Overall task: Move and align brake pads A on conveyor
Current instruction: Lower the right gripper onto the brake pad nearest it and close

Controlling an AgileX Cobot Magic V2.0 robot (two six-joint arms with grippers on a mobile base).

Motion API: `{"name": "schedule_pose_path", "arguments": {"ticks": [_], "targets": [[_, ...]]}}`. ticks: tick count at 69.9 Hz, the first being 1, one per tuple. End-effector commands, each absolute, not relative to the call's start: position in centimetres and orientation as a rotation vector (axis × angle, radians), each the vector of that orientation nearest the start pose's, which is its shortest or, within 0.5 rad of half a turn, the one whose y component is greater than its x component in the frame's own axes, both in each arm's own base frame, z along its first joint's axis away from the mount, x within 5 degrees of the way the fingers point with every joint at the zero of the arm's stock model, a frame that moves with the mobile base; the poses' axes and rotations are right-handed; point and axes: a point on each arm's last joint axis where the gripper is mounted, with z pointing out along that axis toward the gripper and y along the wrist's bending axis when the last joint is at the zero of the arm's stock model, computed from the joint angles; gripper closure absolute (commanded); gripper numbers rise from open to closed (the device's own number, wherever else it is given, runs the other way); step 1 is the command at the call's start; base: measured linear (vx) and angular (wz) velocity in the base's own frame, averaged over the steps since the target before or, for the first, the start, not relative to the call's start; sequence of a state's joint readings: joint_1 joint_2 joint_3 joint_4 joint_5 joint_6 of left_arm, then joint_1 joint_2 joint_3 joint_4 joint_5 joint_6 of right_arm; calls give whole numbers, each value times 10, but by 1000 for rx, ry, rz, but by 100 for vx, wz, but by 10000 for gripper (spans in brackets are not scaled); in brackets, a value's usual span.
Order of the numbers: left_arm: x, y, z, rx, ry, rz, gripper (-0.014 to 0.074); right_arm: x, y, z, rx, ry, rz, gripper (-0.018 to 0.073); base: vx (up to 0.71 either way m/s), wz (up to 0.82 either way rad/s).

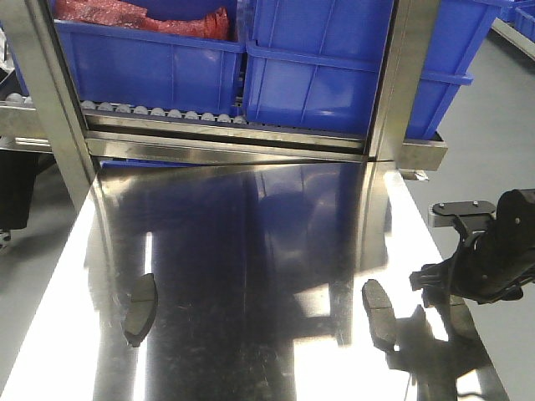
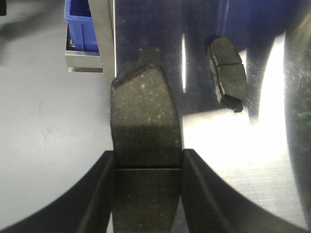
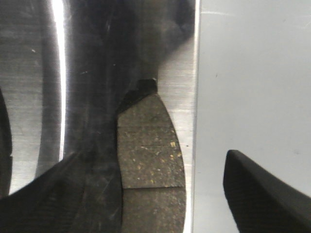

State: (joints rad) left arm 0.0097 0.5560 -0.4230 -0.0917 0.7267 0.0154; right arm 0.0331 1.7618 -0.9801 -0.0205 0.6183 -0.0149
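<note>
Leftmost, we see the left gripper [image 2: 148,160] clamped on the first pad [image 2: 145,111], with a dark finger [image 2: 97,204] pressed to each long side about the cross groove. That pad hangs right at the left edge of the table [image 1: 251,234], next to the grey floor [image 2: 43,121]. It is lifted off the steel. Ahead and to the right, the second pad [image 2: 227,73] lies flat on the shiny top, well apart from the first. Further right, in the front view, the third pad [image 1: 379,311] lies on the table, pointing lengthwise toward the blue bins [image 1: 318,67] at the back. Just beside the right edge lies the fourth pad [image 3: 146,141], friction face up, between the fingers of the right gripper [image 3: 151,160]. Those jaws stand wide apart. The right finger [image 3: 262,194] hangs over the floor, clear of the pad. We cannot make out whether the left one touches it.
</note>
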Motion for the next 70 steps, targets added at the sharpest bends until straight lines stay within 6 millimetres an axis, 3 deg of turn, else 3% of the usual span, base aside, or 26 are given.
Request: {"name": "schedule_pose_path", "arguments": {"ticks": [1, 34, 70], "targets": [[103, -5, 267, -45, 2236, -105, 468, 327, 9, 178, -106, 2810, -21, 54, 0, 0], [103, -5, 267, -45, 2236, -105, 468, 326, 8, 177, -107, 2826, -21, 199, 0, 0], [103, -5, 267, -45, 2236, -105, 468, 325, 8, 177, -107, 2833, -21, 426, 0, 0]]}}
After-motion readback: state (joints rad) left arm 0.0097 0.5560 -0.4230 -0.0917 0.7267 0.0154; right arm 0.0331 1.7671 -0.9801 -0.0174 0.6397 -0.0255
